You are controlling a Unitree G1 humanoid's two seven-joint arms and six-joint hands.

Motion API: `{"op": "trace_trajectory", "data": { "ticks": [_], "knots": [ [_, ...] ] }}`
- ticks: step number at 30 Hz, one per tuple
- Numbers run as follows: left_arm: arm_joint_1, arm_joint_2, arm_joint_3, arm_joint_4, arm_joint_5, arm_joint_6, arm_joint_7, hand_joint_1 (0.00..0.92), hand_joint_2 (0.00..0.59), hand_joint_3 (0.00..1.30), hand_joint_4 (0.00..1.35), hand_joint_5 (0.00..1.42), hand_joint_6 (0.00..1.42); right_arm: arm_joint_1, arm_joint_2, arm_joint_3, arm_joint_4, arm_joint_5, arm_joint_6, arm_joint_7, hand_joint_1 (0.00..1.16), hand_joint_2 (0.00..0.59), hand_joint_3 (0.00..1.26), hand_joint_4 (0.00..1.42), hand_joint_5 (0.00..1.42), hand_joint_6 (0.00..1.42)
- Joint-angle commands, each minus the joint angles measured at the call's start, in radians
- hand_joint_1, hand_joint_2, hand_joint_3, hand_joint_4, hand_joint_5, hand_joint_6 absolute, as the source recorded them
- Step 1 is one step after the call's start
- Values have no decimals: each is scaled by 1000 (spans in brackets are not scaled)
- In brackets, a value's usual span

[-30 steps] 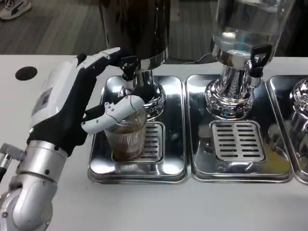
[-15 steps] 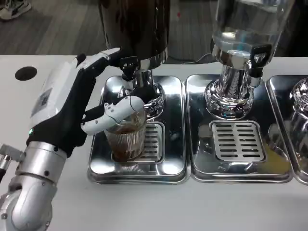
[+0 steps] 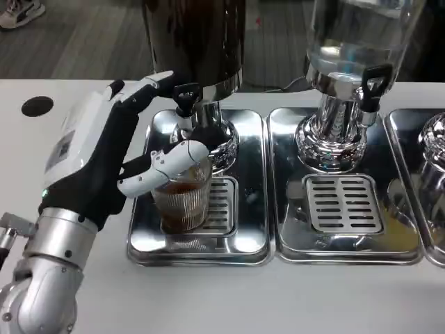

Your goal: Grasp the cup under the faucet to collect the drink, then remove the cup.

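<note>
A ribbed clear cup point(image 3: 182, 203) with brown drink in it stands on the steel drip tray point(image 3: 201, 252), below the black faucet point(image 3: 185, 97) of the dark dispenser point(image 3: 198, 42). My left hand point(image 3: 104, 156) is at the faucet lever. Its thumb point(image 3: 167, 163) lies across the cup's front near the rim. The other fingers point(image 3: 149, 85) stretch up behind the cup, ending close to the faucet lever. The cup's left side is visible below the thumb.
A second dispenser point(image 3: 354, 42) with clear liquid and a black tap stands to the right over its own tray point(image 3: 348, 245). A third tray point(image 3: 427, 174) shows at the right edge. A black round mark point(image 3: 37, 106) lies on the table's left. White table runs along the front.
My left forearm has shifted very slightly. The cup and the hand at the lever stay in the same place under the faucet.
</note>
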Motion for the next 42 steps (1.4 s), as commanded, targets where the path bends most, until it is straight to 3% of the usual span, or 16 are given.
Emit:
{"op": "trace_trajectory", "data": {
  "ticks": [1, 14, 18, 21, 30, 36, 39, 42],
  "knots": [
    [17, 3, -8, -16, 15, -15, -6, 118, 62, 282, 318, 140, 0, 5, 2, -10, -7, 14, -11, 5, 652, 586, 458, 365, 313, 220],
    [12, 1, -5, -7, 9, -17, -3, 111, 63, 282, 286, 135, 0, 3, 3, -12, -14, 15, -5, 9, 652, 586, 458, 365, 313, 220],
    [17, -2, -9, 0, 7, -23, 0, 92, 52, 92, 9, 56, 0, 0, 3, -11, -15, 13, -2, 10, 652, 586, 458, 365, 313, 220],
    [22, -2, -10, 3, 4, -29, 2, 77, 47, 3, 0, 29, 0, -2, 4, -11, -14, 13, -1, 11, 652, 586, 458, 365, 313, 220],
    [68, 2, 31, 21, -37, -68, 3, 3, 0, 0, 0, 0, 0, -9, 6, -8, -10, 9, -1, 15, 652, 586, 458, 365, 313, 220],
    [150, 45, 111, 33, -110, -146, -18, 0, 0, 0, 0, 0, 0, -12, 12, -4, -4, 3, -4, 13, 652, 586, 458, 365, 313, 220],
    [177, 88, 147, 43, -147, -191, -57, 0, 0, 0, 0, 0, 0, -15, 14, -1, -1, 2, -3, 12, 652, 586, 458, 365, 313, 220],
    [208, 200, 197, 61, -210, -243, -175, 0, 0, 0, 0, 0, 0, -23, 18, 5, -1, 1, 3, 14, 660, 583, 458, 377, 324, 221]
  ]
}}
